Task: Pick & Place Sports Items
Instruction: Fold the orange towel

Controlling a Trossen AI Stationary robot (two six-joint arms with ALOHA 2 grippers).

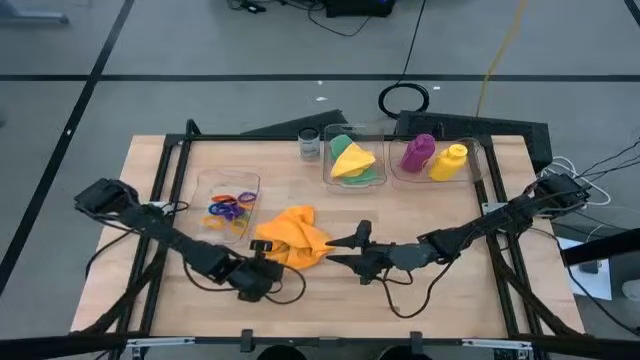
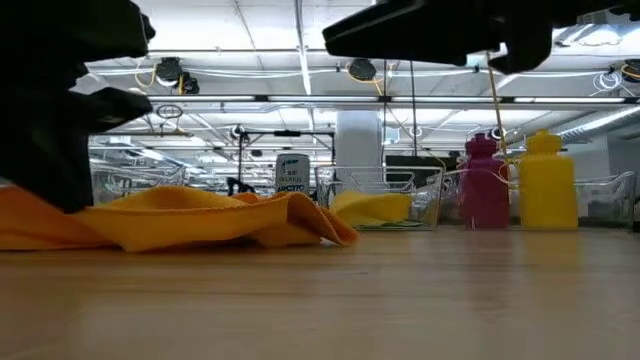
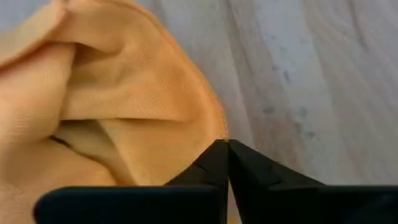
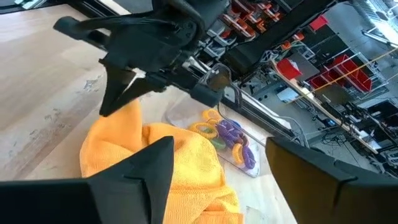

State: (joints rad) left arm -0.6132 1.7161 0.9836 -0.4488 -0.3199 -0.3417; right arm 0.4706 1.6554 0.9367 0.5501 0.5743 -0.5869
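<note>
**Left jaws clenched at the orange cloth's edge**

We see the wooden desk (image 1: 400,310) carrying everything. On it, near the front, lies the crumpled orange cloth (image 1: 292,236). The left gripper (image 3: 227,163) sits at the cloth's front edge, jaws clenched, holding nothing. The right gripper (image 1: 345,250) hovers just beside the cloth, jaws released. The coloured elastic rings (image 1: 230,208) lie in a clear box (image 1: 252,186).
</note>
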